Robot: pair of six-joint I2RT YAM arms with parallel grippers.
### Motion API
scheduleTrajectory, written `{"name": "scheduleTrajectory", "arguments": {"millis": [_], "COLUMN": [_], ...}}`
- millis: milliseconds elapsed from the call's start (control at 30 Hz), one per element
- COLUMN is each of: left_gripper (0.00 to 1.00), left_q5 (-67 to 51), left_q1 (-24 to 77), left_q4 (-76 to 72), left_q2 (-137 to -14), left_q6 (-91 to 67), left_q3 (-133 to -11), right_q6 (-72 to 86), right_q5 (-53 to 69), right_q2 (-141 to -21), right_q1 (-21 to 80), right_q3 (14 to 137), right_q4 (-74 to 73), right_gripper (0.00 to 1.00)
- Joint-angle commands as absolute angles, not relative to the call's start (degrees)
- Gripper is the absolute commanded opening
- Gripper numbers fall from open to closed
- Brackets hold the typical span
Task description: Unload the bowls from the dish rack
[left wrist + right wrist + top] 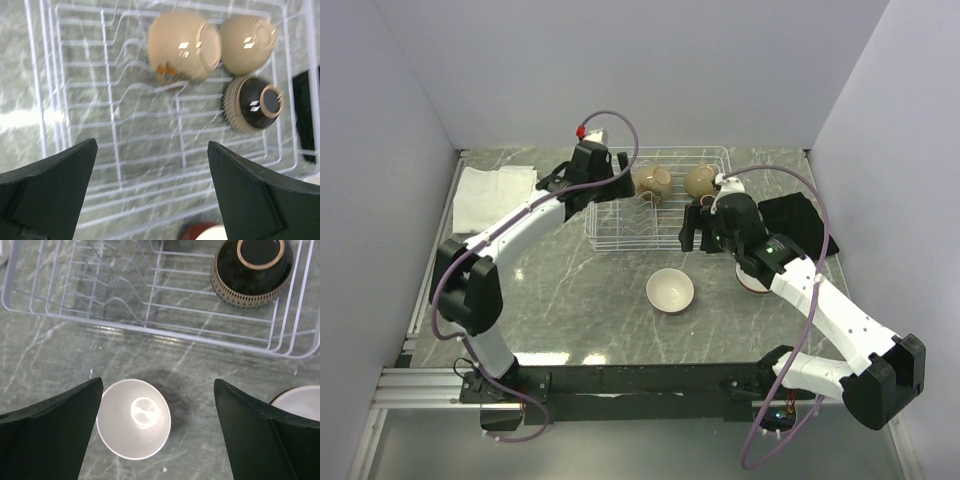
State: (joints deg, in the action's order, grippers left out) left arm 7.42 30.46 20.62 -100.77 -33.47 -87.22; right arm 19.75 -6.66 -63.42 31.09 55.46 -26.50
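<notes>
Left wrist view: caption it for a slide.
Open left gripper over dish rack holding two tan bowls, one black-brown bowl.

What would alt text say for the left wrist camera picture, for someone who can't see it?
Three bowls rest in a white wire dish rack: two tan bowls side by side, a black-brown bowl beneath them in the picture, foot ring showing. The left pincer hangs open and empty above the rack.

Grey marbled desk (570, 325). Carries a white wire dish rack (620, 238) at the far middle, a folded white cloth (490, 195) far left, a black cloth (802, 218) right, a cream-lined bowl (670, 291) (upright) nearer, and a second bowl (751, 285), half hidden, beside it.
</notes>
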Motion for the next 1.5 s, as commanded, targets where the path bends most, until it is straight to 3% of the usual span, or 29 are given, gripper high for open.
{"name": "scheduleTrajectory", "arguments": {"millis": [0, 767, 1200, 1467], "left_gripper": [1.0, 0.99, 0.99, 1.0], "left_q5": [5.3, 0.4, -1.1, 12.0], "left_q1": [30.6, 36.1, 39.7, 38.5], "left_q4": [21.7, 25.9, 25.3, 29.6], "left_q2": [-96.9, -84.0, -73.8, -61.3], "left_q6": [-31.3, -41.5, -45.2, -42.3], "left_q3": [-80.4, -61.1, -58.0, -59.8], "right_q6": [18.5, 19.2, 13.1, 8.3], "right_q5": [-7.9, -7.9, -8.7, -13.4], "right_q2": [-64.6, -65.8, -80.2, -93.1], "right_q1": [30.6, 30.3, 30.4, 32.1], "right_q3": [60.2, 59.1, 70.0, 81.1], "right_q4": [-23.8, -20.8, -17.3, -15.6], "right_gripper": [1.0, 1.0, 1.0, 1.0]}}
